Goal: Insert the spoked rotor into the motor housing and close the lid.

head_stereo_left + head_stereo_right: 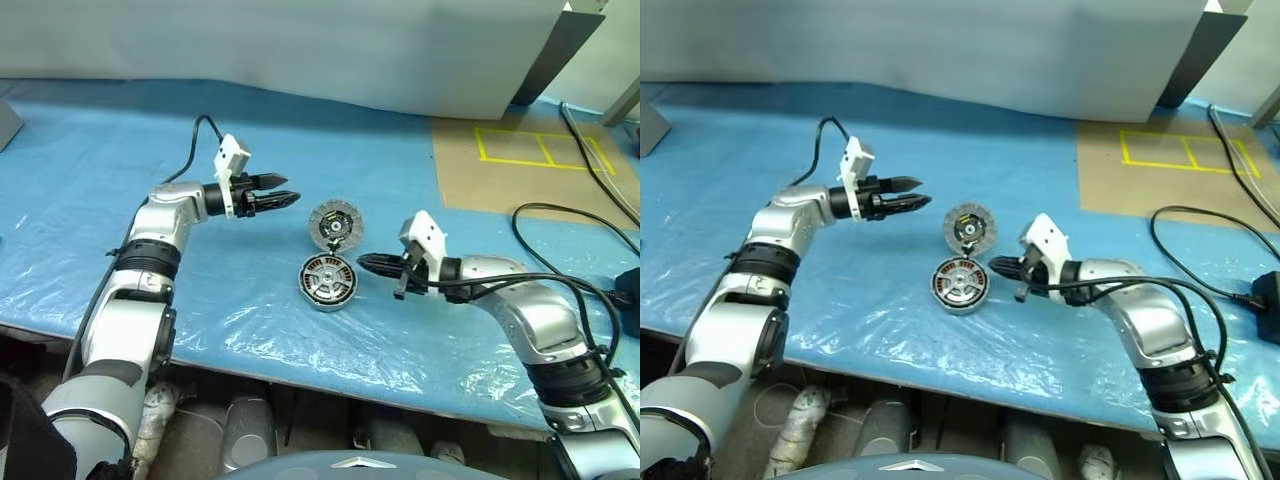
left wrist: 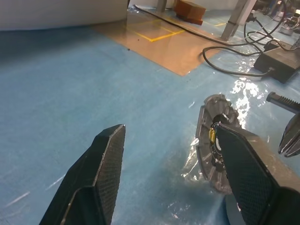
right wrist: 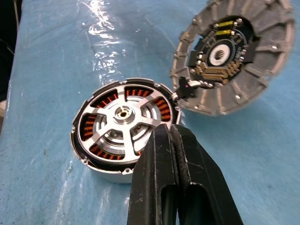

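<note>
The motor housing (image 3: 105, 172) sits on the blue sheet, copper windings showing through the spoked rotor (image 3: 123, 114) that lies inside it. Just behind it the lid (image 1: 333, 226) stands tilted on its edge, its segmented face and dark centre towards me, with a short wire running to the housing. My right gripper (image 1: 362, 262) is shut and empty, its tips just to the right of the housing's rim. To the left of the lid and above the sheet, my left gripper (image 1: 290, 189) is open and level and points at the lid (image 2: 211, 140).
A brown board (image 1: 530, 165) marked with yellow tape lies at the back right. Black cables (image 1: 560, 215) loop beside it, and a power adapter (image 2: 276, 56) rests there. A white panel (image 1: 300, 50) closes off the back. The table's front edge runs below both arms.
</note>
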